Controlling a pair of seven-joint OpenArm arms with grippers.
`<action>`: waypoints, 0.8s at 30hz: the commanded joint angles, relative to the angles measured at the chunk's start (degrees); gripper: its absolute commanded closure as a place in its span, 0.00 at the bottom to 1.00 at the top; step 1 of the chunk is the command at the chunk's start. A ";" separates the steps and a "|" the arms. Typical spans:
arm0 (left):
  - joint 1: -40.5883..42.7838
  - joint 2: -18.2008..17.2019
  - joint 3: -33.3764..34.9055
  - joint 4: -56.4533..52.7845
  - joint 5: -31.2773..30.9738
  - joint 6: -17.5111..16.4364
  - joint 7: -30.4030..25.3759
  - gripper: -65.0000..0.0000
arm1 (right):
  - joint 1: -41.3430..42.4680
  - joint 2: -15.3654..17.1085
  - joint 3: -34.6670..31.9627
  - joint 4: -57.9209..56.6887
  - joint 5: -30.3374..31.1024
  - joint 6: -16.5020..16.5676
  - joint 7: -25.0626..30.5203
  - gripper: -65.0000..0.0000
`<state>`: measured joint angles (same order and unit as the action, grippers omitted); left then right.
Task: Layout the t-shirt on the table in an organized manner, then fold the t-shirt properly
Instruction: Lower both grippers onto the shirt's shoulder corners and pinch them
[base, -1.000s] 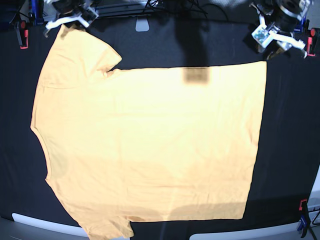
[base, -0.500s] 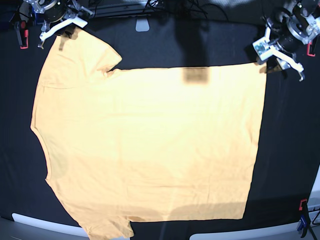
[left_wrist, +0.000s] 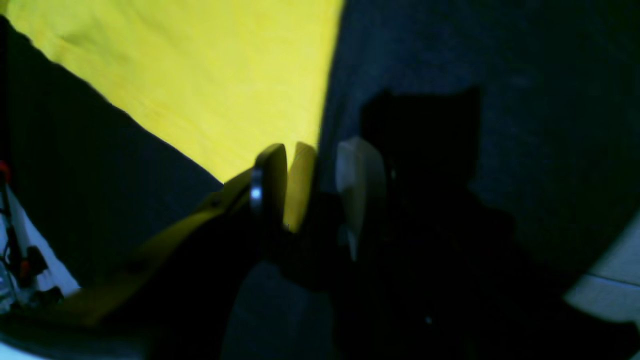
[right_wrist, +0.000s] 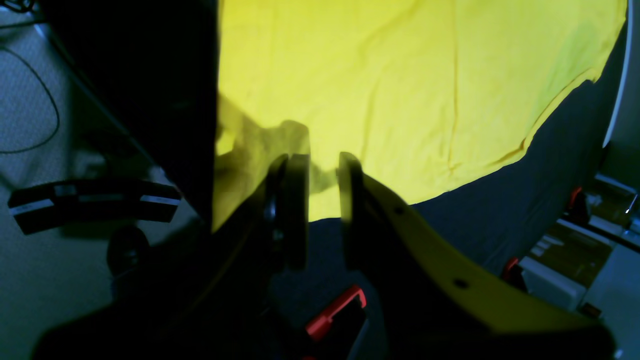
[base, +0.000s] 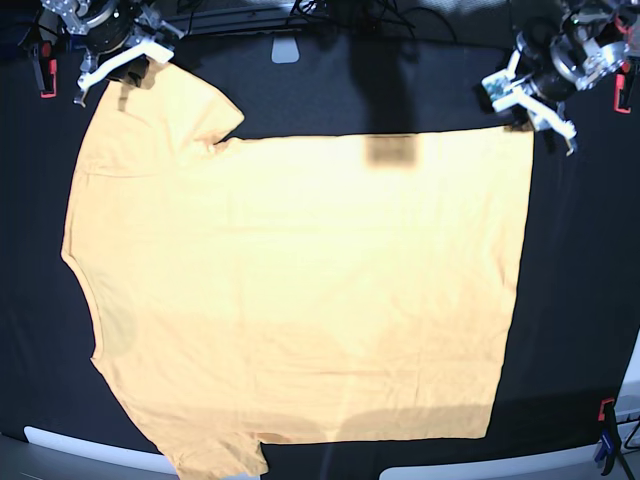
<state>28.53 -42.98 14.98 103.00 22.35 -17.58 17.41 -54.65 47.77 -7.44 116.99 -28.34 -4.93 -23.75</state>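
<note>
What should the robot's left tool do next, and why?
Probably the left tool should lower a long way and close on the corner of the t-shirt: its fingers stand open above that corner, with fabric visible between them and no grip yet made.

- Left gripper: fingertips blurred in its wrist view; contact with the t-shirt unclear.
- Above both grippers, the shirt runs past the wrist views' edges.
- Below the right gripper, a red clamp is partly hidden.
</note>
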 joint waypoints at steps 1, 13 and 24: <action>-0.26 -0.85 -0.24 -0.35 0.11 0.42 0.55 0.70 | -0.28 0.76 0.35 0.87 -0.42 -0.44 0.09 0.84; -6.34 -0.87 -0.26 -7.17 0.11 0.46 -2.25 0.70 | -0.28 0.76 0.35 0.87 -0.44 -0.44 0.11 0.84; -6.78 -0.87 -0.24 -7.13 0.09 0.42 -2.23 1.00 | -0.28 0.63 0.35 0.87 -2.29 -1.57 0.52 0.84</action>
<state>21.74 -42.85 15.07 95.61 21.93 -17.41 13.96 -54.63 47.75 -7.44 116.99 -29.82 -5.39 -23.57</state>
